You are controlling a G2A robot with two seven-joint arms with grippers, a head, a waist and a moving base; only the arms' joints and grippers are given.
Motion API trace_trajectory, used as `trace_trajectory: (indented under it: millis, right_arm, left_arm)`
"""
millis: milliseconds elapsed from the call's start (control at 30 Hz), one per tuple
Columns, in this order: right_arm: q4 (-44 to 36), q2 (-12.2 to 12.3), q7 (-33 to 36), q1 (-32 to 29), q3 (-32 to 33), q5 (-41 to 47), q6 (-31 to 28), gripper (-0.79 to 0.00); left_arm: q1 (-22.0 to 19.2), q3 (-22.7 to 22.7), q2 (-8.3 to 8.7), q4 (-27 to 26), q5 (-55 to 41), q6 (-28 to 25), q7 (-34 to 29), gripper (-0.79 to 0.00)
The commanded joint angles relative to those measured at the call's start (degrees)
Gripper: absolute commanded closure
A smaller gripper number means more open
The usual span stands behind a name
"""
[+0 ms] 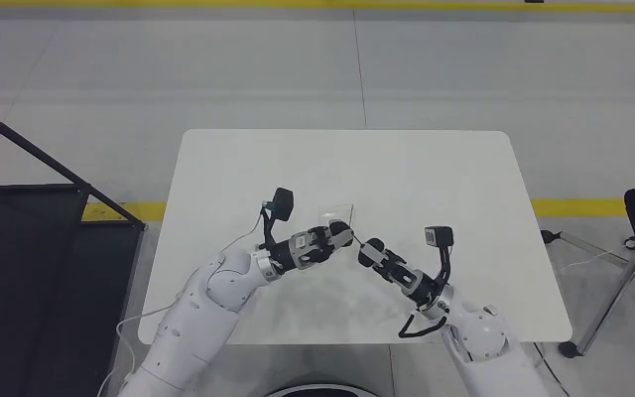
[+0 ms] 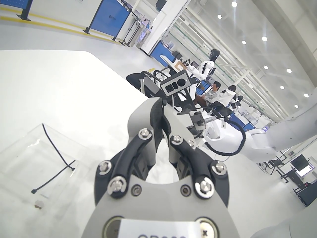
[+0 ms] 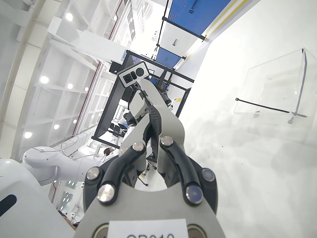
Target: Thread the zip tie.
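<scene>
Left wrist view has the left pincer (image 2: 158,111) squeezed basically shut, with the dark pads (image 2: 156,122) pressed together on a black zip tie (image 2: 164,103). The little head of it pokes out right at the fingertips, and the rest is buried between the pads, so I can't see how much is in there. Over on the right wrist cam, the right pincer (image 3: 146,101) is closed down just as tight on a thin black strap (image 3: 143,94) sticking out of its tip. Honestly can't tell whether that's the other end of the same tie or not. From the top cam both arms meet nose to nose over the middle of the white table (image 1: 446,198), tips very close, held up off the surface as far as I can make out. Just past them, on the side away from the robot, a clear tray (image 2: 14,147) sits flat on the table. Two spare ties are lying in it, one long tie (image 2: 53,144) and a second tie (image 2: 53,177), meeting near one end in a rough V.
</scene>
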Motion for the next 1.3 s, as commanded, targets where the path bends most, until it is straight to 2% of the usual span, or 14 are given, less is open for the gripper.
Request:
trace_trajectory:
  millis: [0, 67, 100, 167, 200, 467, 733, 933, 1267]
  right_arm:
    - [0.0, 0.0, 0.0, 0.0, 0.0, 0.0, -0.1, 0.000]
    - [0.0, 0.0, -0.2, 0.1, -0.1, -0.1, 0.0, 0.000]
    - [0.0, 0.1, -0.3, 0.1, -0.1, -0.1, -0.1, 0.000]
    - [0.0, 0.0, -1.0, 0.1, -0.1, -0.4, -0.3, 0.000]
    - [-0.1, 0.0, -1.7, 0.0, -0.1, -0.6, -0.5, 0.000]
    - [-0.1, 0.0, -2.9, 0.0, -0.7, -1.3, -0.7, 0.000]
    - [0.0, 0.0, -3.2, 0.2, -1.0, -1.6, -0.6, 0.000]
    - [0.0, 0.0, -3.9, 0.3, -1.2, -2.1, -0.2, 0.000]
    - [0.0, 0.1, -4.2, 0.5, -1.5, -2.4, -0.1, 0.000]
  left_arm:
    - [0.0, 0.1, 0.04, 0.0, 0.0, 0.0, 0.0, 0.000]
    - [-0.1, 0.2, 0.06, 0.1, -0.2, 0.0, 0.1, 0.000]
    - [-0.1, 0.3, 0.07, 0.2, -0.3, 0.1, 0.0, -0.040]
    - [-0.3, 0.6, 0.06, 0.4, -0.4, 0.3, -0.1, -0.277]
    - [-0.4, 0.6, 0.06, 0.5, -0.3, 0.4, 0.0, -0.283]
    - [-0.7, 1.1, 0.11, 0.9, -0.5, 0.3, 0.5, -0.237]
    - [-0.9, 1.4, 0.22, 1.0, -0.6, 0.0, 0.5, -0.225]
    - [-1.0, 1.7, 0.30, 1.0, -0.6, 0.0, 0.4, -0.142]
    - [-1.2, 2.0, 0.41, 1.1, -0.7, -0.1, 0.7, -0.105]
